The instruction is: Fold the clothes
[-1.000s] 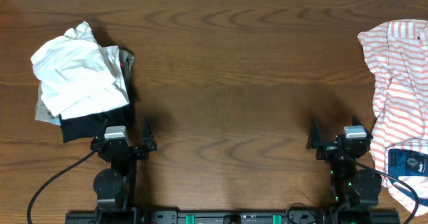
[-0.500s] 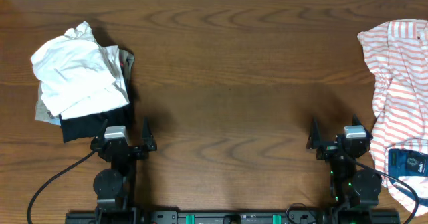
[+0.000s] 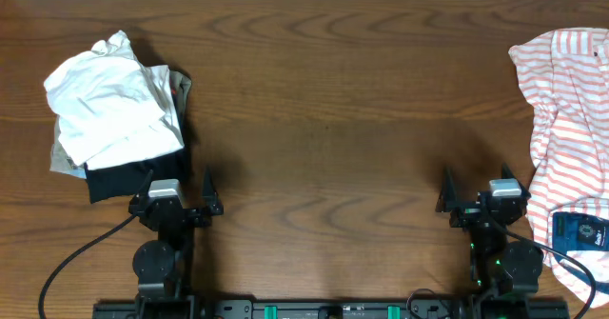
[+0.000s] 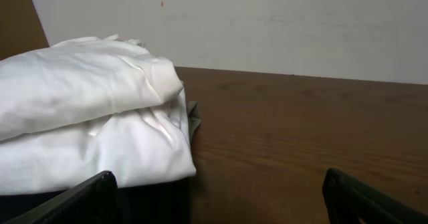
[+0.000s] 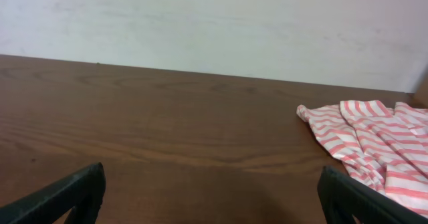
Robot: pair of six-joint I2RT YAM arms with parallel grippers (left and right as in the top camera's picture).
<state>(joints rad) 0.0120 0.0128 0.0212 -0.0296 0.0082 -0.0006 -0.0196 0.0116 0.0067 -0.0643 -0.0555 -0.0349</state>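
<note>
The clothes (image 3: pixel 571 138), a white shirt with thin salmon-orange stripes and a dark blue label patch (image 3: pixel 579 231), lie crumpled at the table's right edge, partly out of frame. In the right wrist view the clothes (image 5: pixel 374 140) show at the right. My right gripper (image 3: pixel 476 190) stands open near the front edge, just left of the shirt, holding nothing. My left gripper (image 3: pixel 176 188) is open too, at the front left, with its fingers wide over bare wood (image 4: pixel 221 204).
A pile of folded garments sits at the left: a plain white one (image 3: pixel 109 100) on top of black (image 3: pixel 119 178) and beige pieces, right ahead of the left gripper. The white garment (image 4: pixel 87 130) fills the left wrist view's left half. A pale wall runs behind the table.
</note>
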